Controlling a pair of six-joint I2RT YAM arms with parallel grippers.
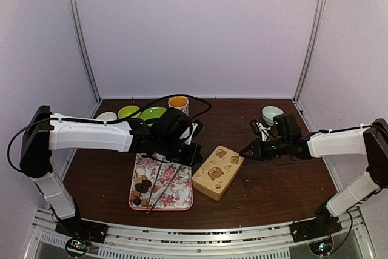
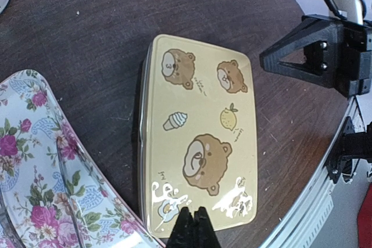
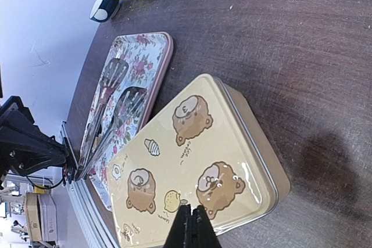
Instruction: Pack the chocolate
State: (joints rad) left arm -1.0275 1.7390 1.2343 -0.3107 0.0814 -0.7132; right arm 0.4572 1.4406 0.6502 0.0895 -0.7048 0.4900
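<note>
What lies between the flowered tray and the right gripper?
The yellow tin with bear pictures lies between the flowered tray and the right gripper. The top view shows this best.

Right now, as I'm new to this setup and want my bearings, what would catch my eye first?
The yellow tin with cartoon bears, lid on, sits mid-table. Left of it lies a flowered tray holding chocolates and metal tongs. The left gripper and right gripper, both shut, hang on either side of the tin.
</note>
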